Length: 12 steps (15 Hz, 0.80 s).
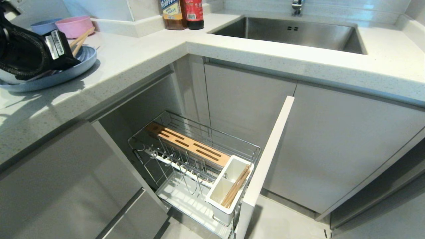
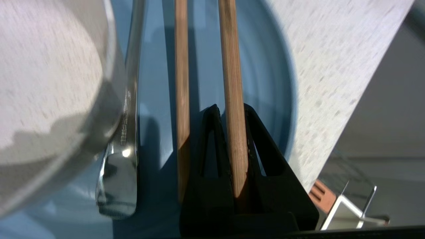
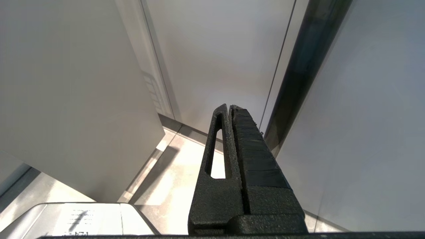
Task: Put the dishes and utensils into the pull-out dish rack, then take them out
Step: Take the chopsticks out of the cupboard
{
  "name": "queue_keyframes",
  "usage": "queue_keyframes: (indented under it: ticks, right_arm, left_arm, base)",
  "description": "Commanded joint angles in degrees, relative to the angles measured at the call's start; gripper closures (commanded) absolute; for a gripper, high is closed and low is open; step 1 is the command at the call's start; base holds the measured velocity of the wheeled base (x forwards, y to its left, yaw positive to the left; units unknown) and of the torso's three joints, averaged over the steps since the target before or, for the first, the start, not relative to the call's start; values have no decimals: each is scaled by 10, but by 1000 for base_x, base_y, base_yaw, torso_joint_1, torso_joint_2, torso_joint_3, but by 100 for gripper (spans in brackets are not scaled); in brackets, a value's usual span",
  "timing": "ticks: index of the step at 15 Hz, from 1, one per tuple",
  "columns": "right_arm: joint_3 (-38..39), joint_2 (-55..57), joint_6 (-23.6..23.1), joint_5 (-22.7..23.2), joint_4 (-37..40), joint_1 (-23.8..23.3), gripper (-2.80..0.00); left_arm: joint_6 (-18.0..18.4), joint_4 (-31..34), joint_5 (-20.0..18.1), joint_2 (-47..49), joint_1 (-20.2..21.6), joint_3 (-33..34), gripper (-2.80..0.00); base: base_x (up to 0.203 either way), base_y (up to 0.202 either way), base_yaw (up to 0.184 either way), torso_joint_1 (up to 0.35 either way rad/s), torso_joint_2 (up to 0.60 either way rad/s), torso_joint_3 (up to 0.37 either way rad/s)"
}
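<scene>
On the counter at the far left lies the light-blue plate. My left gripper is over it, shut on one wooden chopstick. A second chopstick lies beside it on the plate, outside the fingers. A silver utensil handle rests next to the off-white bowl. The pull-out dish rack stands open below the counter, and its white utensil holder holds a pair of chopsticks. My right gripper is shut and empty, parked low by the cabinet fronts.
A pink bowl and a blue bowl stand behind the plate. Two bottles are at the counter's back, with the steel sink to the right. The rack's front panel juts out into the floor space.
</scene>
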Motion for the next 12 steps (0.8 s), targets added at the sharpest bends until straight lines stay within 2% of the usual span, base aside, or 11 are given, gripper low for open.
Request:
queue_keyframes:
  ticks: [1, 4, 12]
  right_arm:
    - [1, 0, 0, 0, 0, 0, 0]
    - [1, 0, 0, 0, 0, 0, 0]
    - [1, 0, 0, 0, 0, 0, 0]
  left_arm:
    - [-1, 8, -2, 4, 0, 0, 0]
    - [-1, 8, -26, 4, 3, 0, 0]
    - [-2, 5, -26, 4, 10, 0, 0]
  base:
    - [0, 0, 0, 0, 0, 0]
    - [0, 0, 0, 0, 0, 0]
    - [0, 0, 0, 0, 0, 0]
